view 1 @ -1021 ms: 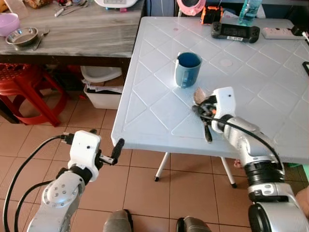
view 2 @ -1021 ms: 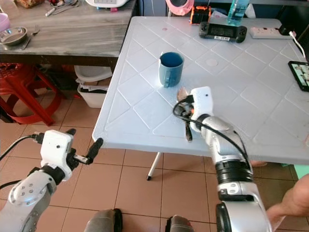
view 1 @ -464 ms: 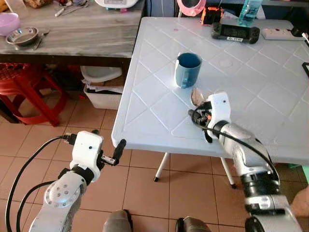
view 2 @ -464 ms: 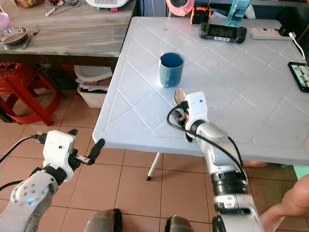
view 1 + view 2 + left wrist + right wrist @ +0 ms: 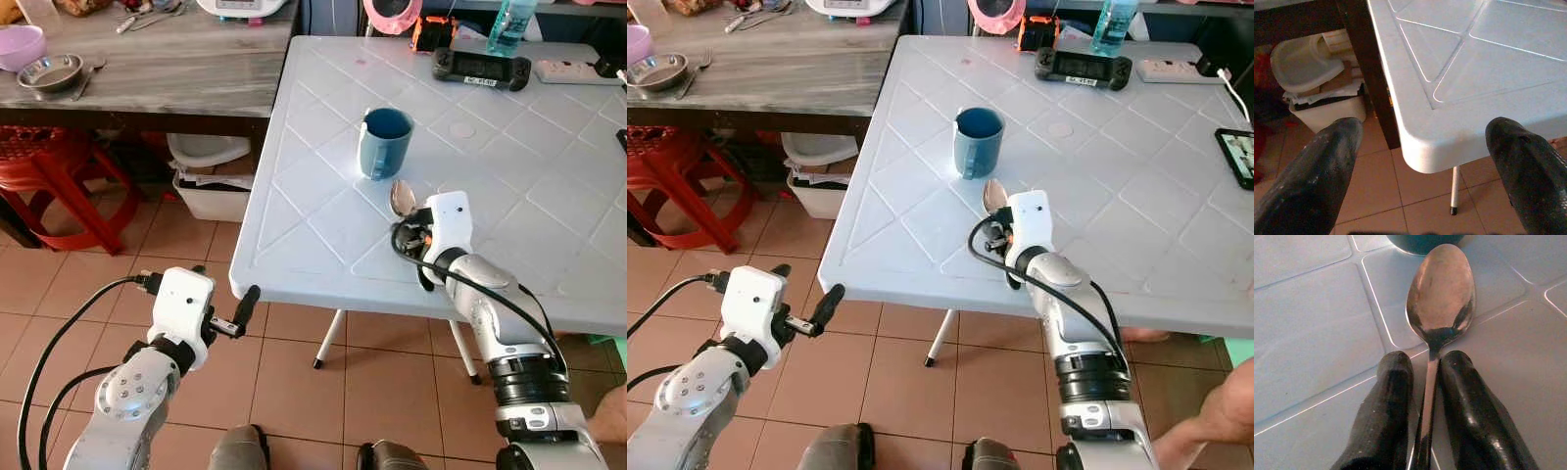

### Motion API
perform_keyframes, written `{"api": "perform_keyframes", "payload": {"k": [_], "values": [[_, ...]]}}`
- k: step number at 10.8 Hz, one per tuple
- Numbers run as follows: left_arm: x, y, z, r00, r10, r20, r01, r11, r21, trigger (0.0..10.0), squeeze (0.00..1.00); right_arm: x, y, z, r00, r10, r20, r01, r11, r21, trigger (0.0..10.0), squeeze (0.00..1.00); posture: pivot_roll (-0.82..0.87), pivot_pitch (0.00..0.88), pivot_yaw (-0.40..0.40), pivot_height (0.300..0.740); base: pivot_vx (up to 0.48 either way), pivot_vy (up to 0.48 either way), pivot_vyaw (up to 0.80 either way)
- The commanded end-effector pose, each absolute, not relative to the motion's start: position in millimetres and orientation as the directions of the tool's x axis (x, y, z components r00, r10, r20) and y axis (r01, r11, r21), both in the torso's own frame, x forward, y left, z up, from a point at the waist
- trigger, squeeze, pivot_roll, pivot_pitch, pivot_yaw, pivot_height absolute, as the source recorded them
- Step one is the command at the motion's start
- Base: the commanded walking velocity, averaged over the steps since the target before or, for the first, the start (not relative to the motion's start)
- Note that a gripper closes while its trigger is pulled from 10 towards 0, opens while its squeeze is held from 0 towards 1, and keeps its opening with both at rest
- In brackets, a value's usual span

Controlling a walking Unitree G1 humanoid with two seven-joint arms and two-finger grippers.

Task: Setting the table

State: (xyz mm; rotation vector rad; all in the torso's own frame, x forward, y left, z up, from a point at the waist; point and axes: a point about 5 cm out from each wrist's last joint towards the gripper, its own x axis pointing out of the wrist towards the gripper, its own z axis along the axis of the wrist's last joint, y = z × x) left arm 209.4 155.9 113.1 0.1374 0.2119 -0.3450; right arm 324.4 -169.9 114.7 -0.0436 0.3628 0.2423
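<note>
Your right gripper (image 5: 1422, 382) sits low over the white table (image 5: 323, 220), near its front edge, with both black fingers (image 5: 1383, 401) astride the handle of a metal spoon (image 5: 1441, 298), not yet closed on it. The spoon's bowl faces up and juts out ahead of the fingertips, toward the blue mug (image 5: 383, 142); in the right wrist view the bowl tip lies just short of the mug's base, whether touching it you cannot tell. You also cannot tell whether the spoon rests on the table or hangs just above it. The mug stands upright in front of the spoon on the left half of the table, handle turned toward the near edge. Your left gripper (image 5: 240, 308) hangs below and to the left of the table's near left corner, over the tiled floor (image 5: 284, 372), fingers (image 5: 1317, 166) spread wide and holding nothing; the left wrist view looks between them at the rounded table corner. Far side of the table: a black handheld controller (image 5: 480, 69), a clear bottle (image 5: 509, 24), a white power strip (image 5: 578, 70), and a phone (image 5: 1236, 154) near the right edge. To your left, a grey wooden table (image 5: 176, 69) carries a steel bowl (image 5: 44, 71), a purple bowl (image 5: 20, 44) and loose cutlery. A red stool (image 5: 54, 181) stands below it, and white tubs (image 5: 211, 176) sit under its right end.
</note>
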Motion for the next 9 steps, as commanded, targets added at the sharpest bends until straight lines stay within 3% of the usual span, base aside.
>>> {"api": "perform_keyframes", "payload": {"k": [1, 5, 7, 9], "values": [[210.6, 157.4, 113.6, 0.924, -0.309, -0.225, 0.340, 0.933, 0.115, 10.0, 0.00, 310.7, -174.6, 80.6, 0.838, 0.201, -0.507, -0.214, 0.976, 0.034, 0.0, 0.00, 0.15, 0.102, 0.043, 0.740, 0.000, 0.000, 0.00], [222.6, 154.2, 114.2, 0.945, -0.273, -0.181, 0.296, 0.948, 0.116, 10.0, 0.00, 310.4, -176.5, 79.3, 0.841, 0.199, -0.503, -0.207, 0.978, 0.042, 0.0, 0.00, 0.13, 0.063, 0.022, 0.740, 0.000, 0.000, 0.00], [230.2, 150.5, 106.9, 0.952, -0.253, -0.174, 0.272, 0.958, 0.094, 10.0, 0.00, 303.7, -176.2, 72.7, 0.853, 0.152, -0.499, -0.145, 0.988, 0.054, 0.0, 0.00, 0.09, 0.001, 0.006, 0.740, 0.000, 0.000, 0.00], [242.5, 150.1, 101.9, 0.961, -0.219, -0.170, 0.232, 0.971, 0.064, 10.0, 0.00, 291.7, -174.5, 67.4, 0.872, 0.086, -0.482, -0.045, 0.994, 0.095, 0.0, 0.00, 0.07, 0.000, -0.002, 0.740, 0.000, 0.000, 0.00]]}}
